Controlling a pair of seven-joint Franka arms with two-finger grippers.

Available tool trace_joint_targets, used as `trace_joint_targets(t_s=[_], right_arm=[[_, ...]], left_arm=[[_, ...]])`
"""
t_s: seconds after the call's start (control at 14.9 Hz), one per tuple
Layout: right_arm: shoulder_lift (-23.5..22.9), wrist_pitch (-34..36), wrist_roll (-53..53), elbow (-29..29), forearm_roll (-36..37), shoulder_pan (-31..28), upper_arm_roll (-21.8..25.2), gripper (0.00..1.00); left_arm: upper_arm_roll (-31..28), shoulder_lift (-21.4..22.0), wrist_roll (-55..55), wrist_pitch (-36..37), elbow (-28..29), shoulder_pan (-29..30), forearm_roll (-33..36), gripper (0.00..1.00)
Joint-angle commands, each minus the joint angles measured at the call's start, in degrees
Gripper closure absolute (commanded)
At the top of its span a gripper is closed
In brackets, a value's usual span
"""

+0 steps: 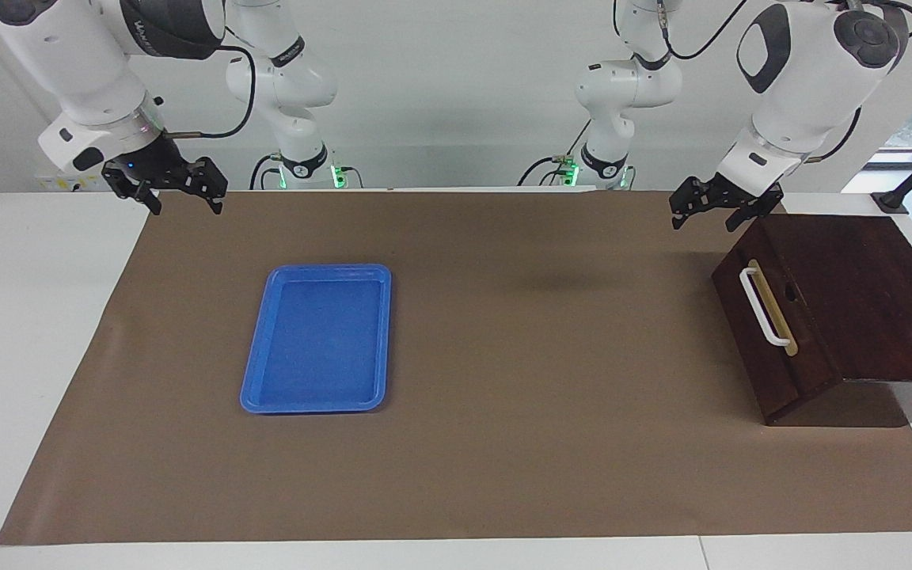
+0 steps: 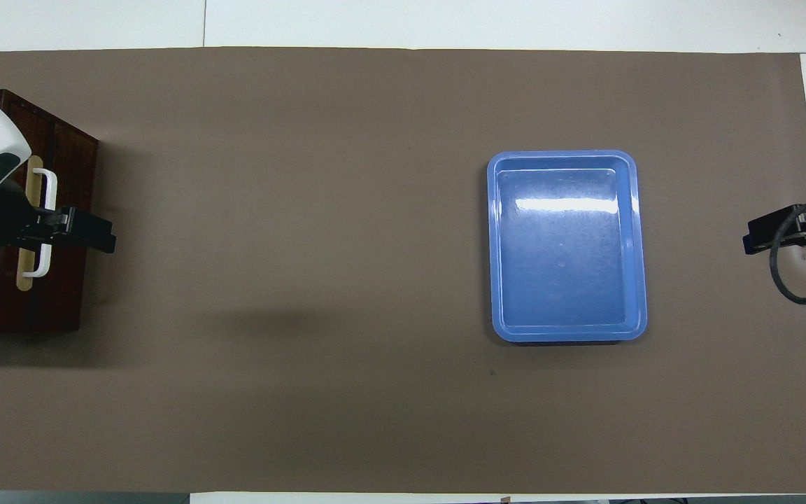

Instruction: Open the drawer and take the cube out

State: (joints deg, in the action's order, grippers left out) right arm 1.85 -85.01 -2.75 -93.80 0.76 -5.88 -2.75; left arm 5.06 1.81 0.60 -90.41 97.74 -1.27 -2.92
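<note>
1. the drawer point(image 1: 773, 317), dark glossy wood with a white bar handle point(image 1: 765, 307), is seen shut at the left arm's end of the table point(image 1: 44, 317).
2. a flat blue plastic tray point(image 1: 317, 340) is laid at its 9 o'clock on the brown mat point(image 1: 543, 443).
3. the left claw point(image 1: 719, 207) is held spread above the drawer's edge.
4. the right claw point(image 1: 179, 190) is held spread over the mat's edge.

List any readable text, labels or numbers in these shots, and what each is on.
Lettering on the dark band of the right arm: too blurred to read.
Drawer, white handle, blue tray, brown mat: no text or markings.
Left gripper and right gripper: no legible markings.
Nothing else readable in either view.
</note>
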Motion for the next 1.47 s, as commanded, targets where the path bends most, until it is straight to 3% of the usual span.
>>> trace_joint_targets(t_s=[0.0,0.27,0.54,0.94,1.4], right_arm=[[1.05,0.63,-0.67,-0.85,-0.93,-1.41,-0.85,0.0],[0.97,0.63,-0.67,-0.77,-0.93,-1.41,-0.85,0.0],[0.97,0.63,-0.67,-0.85,-0.93,-1.41,-0.85,0.0],[0.97,0.63,-0.67,-0.85,-0.93,-1.41,-0.85,0.0],[0.97,0.63,-0.67,-0.85,-0.93,-1.41,-0.85,0.0]], left_arm=[[-0.57,-0.93,0.72,1.81,-2.03,-0.93,0.37,0.0],[-0.66,-0.84,0.72,0.24,-1.59,-1.02,0.9,0.0],[-0.66,-2.68,2.83,-3.54,-1.06,-1.19,6.16,0.0],[-0.66,-7.16,1.69,-12.32,4.9,-1.37,19.16,0.0],[-0.75,-8.57,1.6,-25.5,12.28,3.11,23.66,0.0]])
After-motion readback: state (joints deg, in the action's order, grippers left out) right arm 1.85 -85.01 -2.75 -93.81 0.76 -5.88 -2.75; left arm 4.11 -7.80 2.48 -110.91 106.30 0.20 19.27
